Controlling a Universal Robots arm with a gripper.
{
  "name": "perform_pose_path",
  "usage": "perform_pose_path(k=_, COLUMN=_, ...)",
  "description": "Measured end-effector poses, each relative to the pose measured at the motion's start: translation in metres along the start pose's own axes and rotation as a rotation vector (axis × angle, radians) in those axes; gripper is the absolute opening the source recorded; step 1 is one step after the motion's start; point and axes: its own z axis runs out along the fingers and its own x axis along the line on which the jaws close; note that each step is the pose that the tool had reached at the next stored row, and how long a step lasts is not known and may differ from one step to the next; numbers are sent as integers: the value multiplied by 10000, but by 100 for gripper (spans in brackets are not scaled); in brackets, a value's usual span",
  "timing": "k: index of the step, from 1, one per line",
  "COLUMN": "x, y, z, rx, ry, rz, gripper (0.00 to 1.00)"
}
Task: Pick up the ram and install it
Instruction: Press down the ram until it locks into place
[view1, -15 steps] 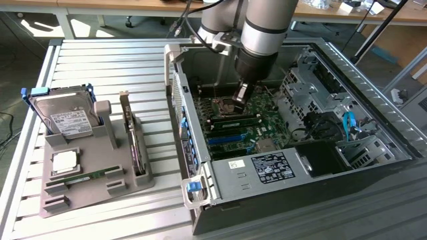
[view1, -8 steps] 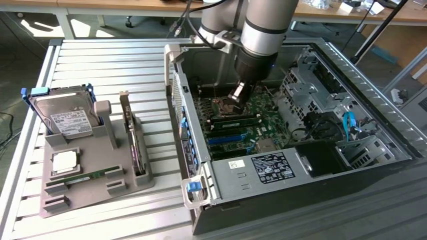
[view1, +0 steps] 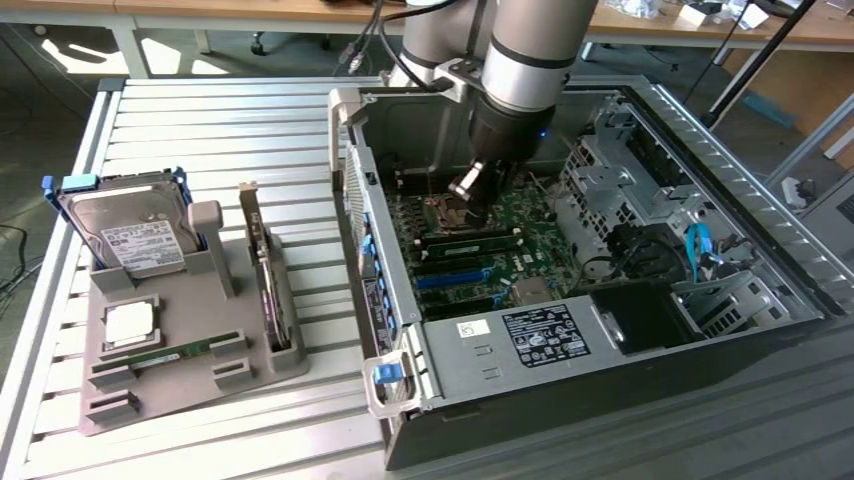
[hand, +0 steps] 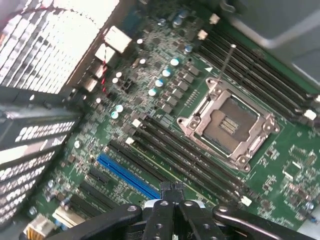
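On the exterior view's left, the ram lies flat in the grey tray, its long axis running toward the case. The gripper hangs well apart to the right, inside the case above the board, fingers pinched together on nothing, near the slots.

slatted metal table carries grey parts holder on exterior view's left, open computer case beside it on the right
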Motion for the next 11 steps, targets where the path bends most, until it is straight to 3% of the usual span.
perform_pose_path(k=11, x=0, y=0, z=8, rx=-50, ry=117, rz=2575, gripper=11)
